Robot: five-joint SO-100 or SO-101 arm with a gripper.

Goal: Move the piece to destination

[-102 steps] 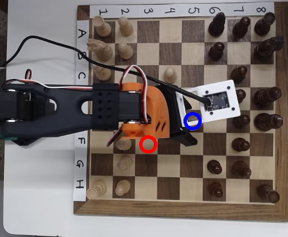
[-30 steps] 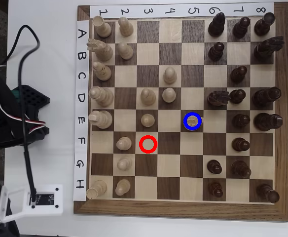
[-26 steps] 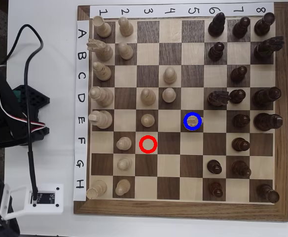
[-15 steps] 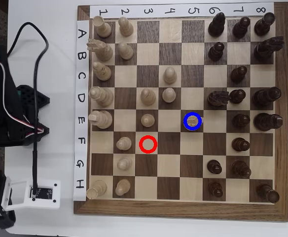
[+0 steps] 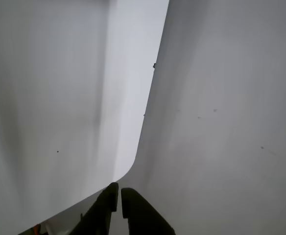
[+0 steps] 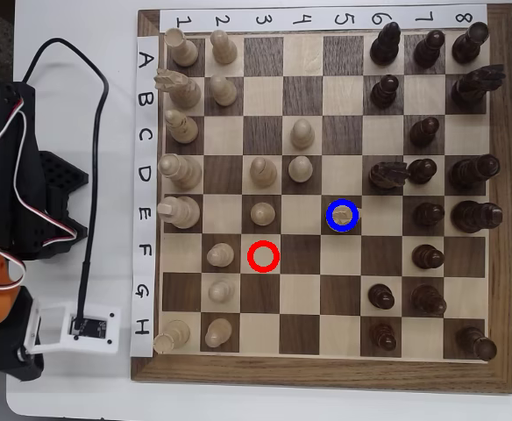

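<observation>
The piece (image 6: 343,213) stands upright on the destination (image 6: 342,216), its round head facing straight up at the overhead camera inside the blue ring, clear of neighbouring pieces. The arm (image 6: 6,237) sits folded off the chessboard (image 6: 322,373), over the white worktop (image 6: 72,386) at left. In the wrist view the dark fingers (image 5: 135,210) appear nearly closed, a thin gap between them, holding nothing.

From where I stand: one chessboard (image 6: 326,373), sixteen pale pieces (image 6: 179,169), sixteen dark pieces (image 6: 471,215). Two rings are drawn on it, one blue ring (image 6: 330,215) and one red ring (image 6: 250,256) at its eight o'clock.
</observation>
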